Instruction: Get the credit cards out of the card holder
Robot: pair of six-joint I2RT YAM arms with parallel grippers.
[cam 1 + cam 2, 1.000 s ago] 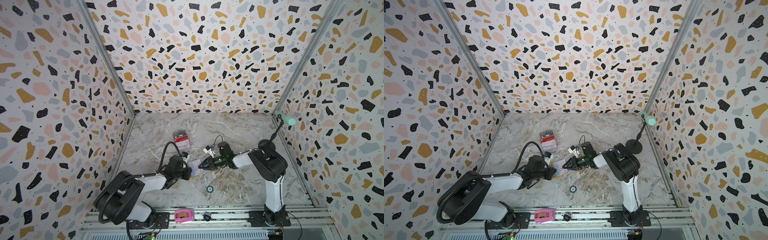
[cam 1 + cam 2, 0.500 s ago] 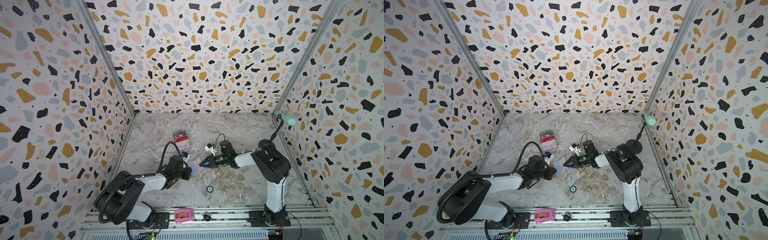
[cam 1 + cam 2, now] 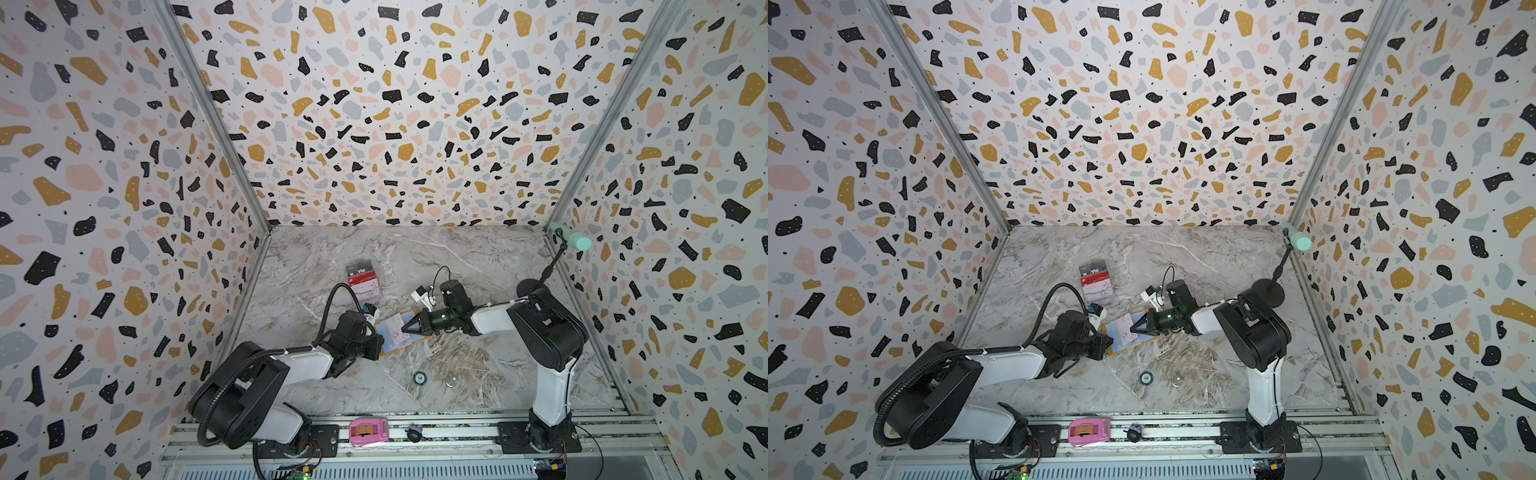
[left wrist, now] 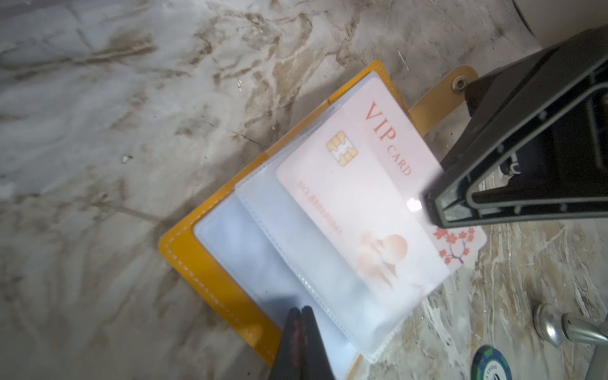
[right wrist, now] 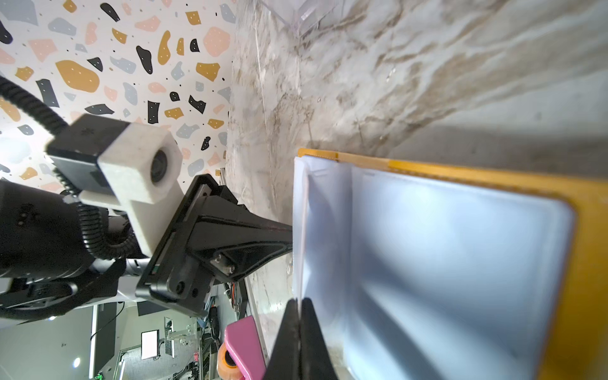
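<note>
The mustard-yellow card holder lies open on the marble floor between both arms. A white credit card with red lettering sits in a clear sleeve, one end poking out. My right gripper is shut on that protruding edge; in the left wrist view its tip meets the card. My left gripper is shut, tips pressing on the empty sleeve by the yellow cover. A black credit card and a red one stand in the clear stand farther back.
The clear acrylic stand is behind the left arm. A poker chip and a small metal piece lie in front of the holder. A pink tape dispenser sits on the front rail. A black round-based stand is at the right wall.
My right gripper's jaws have closed at the edge of the white card. The left gripper and the card holder have stayed in place.
</note>
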